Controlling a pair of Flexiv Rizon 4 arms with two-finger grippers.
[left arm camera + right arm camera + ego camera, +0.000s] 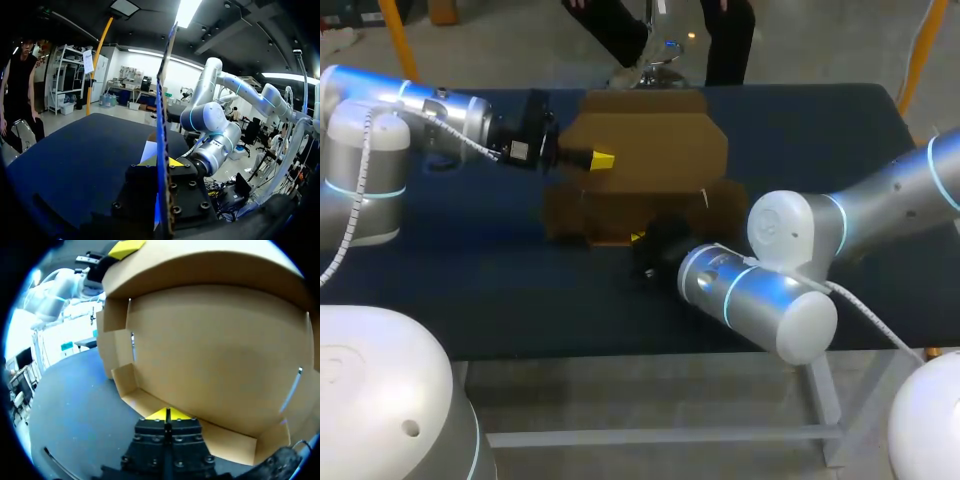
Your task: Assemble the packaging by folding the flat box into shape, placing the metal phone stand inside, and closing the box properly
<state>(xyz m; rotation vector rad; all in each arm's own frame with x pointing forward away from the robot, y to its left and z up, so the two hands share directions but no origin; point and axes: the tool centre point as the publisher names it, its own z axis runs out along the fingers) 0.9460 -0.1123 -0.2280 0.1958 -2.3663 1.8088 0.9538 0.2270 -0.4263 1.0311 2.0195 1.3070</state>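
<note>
Jaws on my left gripper [603, 159] are clamped on an upright panel of the cardboard box [650, 150], which runs edge-on between the yellow tips, at the box's 9 o'clock side. That box sits half-folded on the table [460, 270], around the middle and toward 12 o'clock. At its 6 o'clock edge my right gripper [167, 414] has its tips pressed together against the low near wall; whether cardboard is pinched there I cannot tell.

Robotics lab: left arm [430, 110], right arm [880, 200] at dark-blue worktable [470, 290].
</note>
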